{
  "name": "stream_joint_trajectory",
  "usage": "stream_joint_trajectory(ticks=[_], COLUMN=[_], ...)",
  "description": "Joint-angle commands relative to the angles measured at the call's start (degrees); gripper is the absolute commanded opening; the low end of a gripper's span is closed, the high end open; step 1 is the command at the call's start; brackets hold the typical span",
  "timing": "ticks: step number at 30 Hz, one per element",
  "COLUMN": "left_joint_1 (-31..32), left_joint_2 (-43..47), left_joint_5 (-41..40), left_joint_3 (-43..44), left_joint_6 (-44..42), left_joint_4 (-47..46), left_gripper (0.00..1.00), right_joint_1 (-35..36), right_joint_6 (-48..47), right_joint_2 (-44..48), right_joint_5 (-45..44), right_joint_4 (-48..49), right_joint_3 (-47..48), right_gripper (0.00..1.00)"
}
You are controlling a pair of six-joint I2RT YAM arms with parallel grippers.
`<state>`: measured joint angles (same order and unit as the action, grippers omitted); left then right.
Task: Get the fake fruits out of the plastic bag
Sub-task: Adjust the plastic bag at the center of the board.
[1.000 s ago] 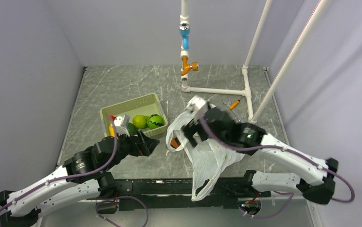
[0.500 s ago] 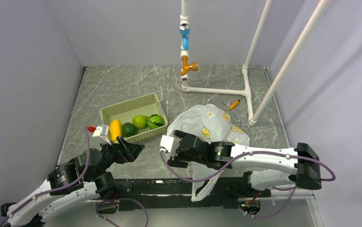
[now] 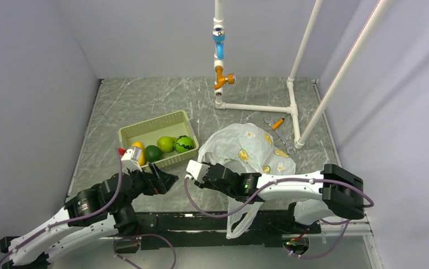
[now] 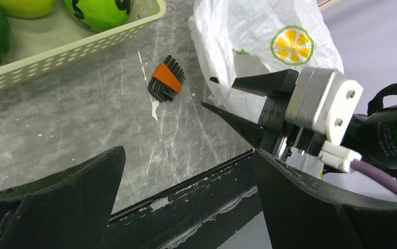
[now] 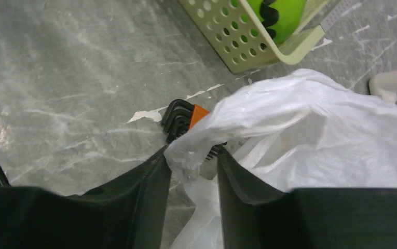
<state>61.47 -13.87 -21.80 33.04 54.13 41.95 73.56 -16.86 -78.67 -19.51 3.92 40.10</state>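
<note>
Right wrist – right gripper pinches the plastic bag.

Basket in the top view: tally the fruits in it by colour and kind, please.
Yellow mango: 1
Pale green pear: 1
Dark green fruit: 1
Dark-striped green ball: 1
Total: 4

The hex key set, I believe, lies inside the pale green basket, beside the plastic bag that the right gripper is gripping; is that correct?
Not quite: the hex key set lies on the bare table, outside the basket, as the left wrist view shows. The rest holds: it is beside the plastic bag, a fold of which the right gripper grips.
</note>
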Motion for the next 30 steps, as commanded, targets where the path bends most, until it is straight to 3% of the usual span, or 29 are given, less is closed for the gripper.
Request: stream_joint_trajectory(ticks=[1,5,9,17,24,26,30], left_joint_1=[-0.04,-0.03,-0.04,-0.03,0.53,2.56,8.56], left_joint_2=[-2.3,-3.21,-3.83,-9.8,-25.93,-29.24,-34.0], left_joint_5=[2.06,3.07,8.02,24.93,38.39,38.06,28.44], left_joint_3=[0.37,-0.64,-2.78,-6.66,-4.64,-4.46,-5.69], left_joint_6=[-1.12,-1.66,-5.31,-14.69,-16.1,-16.99,-20.54], left_joint_4=[-3.66,-6.76,-15.15,-38.74,-55.57,-60.64,-69.5], left_gripper=[0.99,0.99,0.99,0.99,0.96,0.95,0.9], right_joint_1=[-0.61,-0.95,-1.97,-13.72,-14.17,-14.53,-15.95], right_joint_6=[2.21,2.94,3.62,10.73,12.74,13.68,16.68], right_joint_2=[0.44,5.18,12.65,19.85,15.31,14.32,12.55], right_joint_5=[-3.34,-0.71,4.05,27.68,30.53,30.34,29.7], right_joint_4=[3.86,-0.69,-7.03,-16.6,-20.63,-20.16,-20.05], right_joint_3=[2.68,4.69,7.88,15.23,21.1,21.35,23.01], right_gripper=[0.28,0.0,0.0,0.0,0.0,0.0,0.0])
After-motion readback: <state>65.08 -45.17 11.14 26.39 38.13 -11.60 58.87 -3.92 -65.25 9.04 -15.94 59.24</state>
